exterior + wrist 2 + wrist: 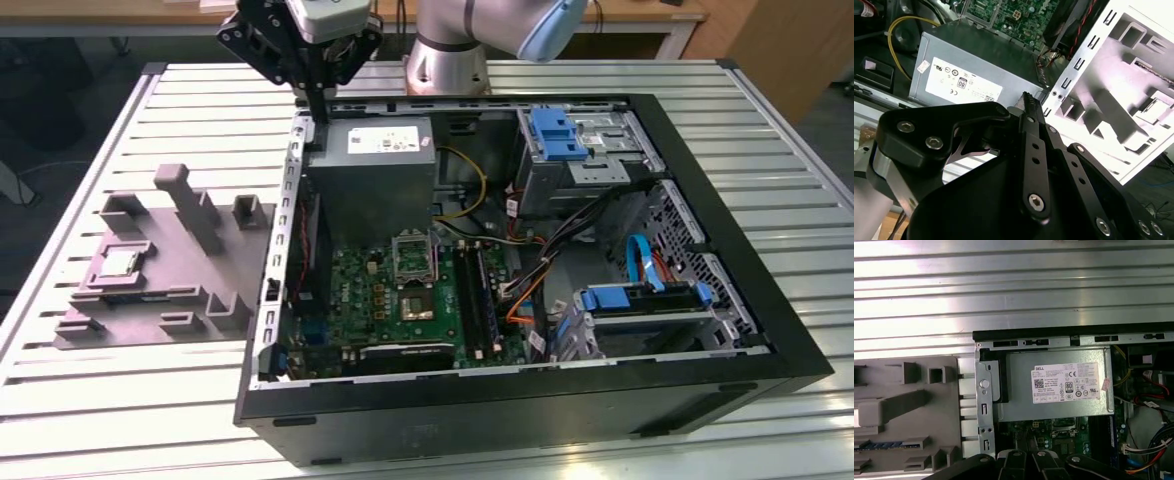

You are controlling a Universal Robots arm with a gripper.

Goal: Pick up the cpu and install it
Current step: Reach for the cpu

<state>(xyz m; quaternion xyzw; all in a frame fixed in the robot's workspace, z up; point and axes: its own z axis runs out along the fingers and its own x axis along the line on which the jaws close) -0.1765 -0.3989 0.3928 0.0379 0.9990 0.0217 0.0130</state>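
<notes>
One cpu, a small pale square chip, lies flat in a shallow pocket of the grey moulded tray. This tray rests on the slatted tabletop, toward the edge at the exterior view's left, just beside the open computer case. The gripper hangs above the far corner of the case on the tray's side, well apart from the cpu. Its fingers point downward and are pressed together, with nothing between them. Beneath them, in both wrist views, is the grey power supply box, which sits against the far wall of the case. Nearer in the exterior view is the green motherboard with the metal-framed socket, which lies between the power supply box and the near wall.
</notes>
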